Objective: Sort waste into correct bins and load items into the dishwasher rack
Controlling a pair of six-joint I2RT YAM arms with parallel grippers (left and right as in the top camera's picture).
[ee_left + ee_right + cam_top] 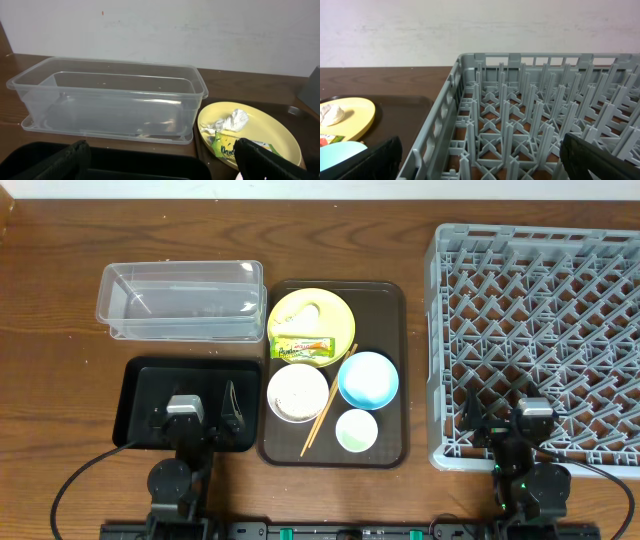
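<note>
On the brown serving tray [388,305] a yellow plate [335,310] carries a crumpled white tissue [310,312] and a green-yellow wrapper [302,347]. Below them stand a white bowl [297,392], a light blue bowl [368,379] and a pale green cup [356,430], with wooden chopsticks [330,400] lying slanted between the bowls. My left gripper [196,418] hangs open over the black tray [140,380], its jaws [165,167] empty. Over the grey dishwasher rack's [540,300] near-left corner, my right gripper [508,420] stands open and empty [482,160].
A clear plastic tub [180,300] sits behind the black tray, left of the serving tray. The left wrist view shows the tub [107,100] with the plate [260,125] to its right. The rack wall [437,135] rises between my right fingers.
</note>
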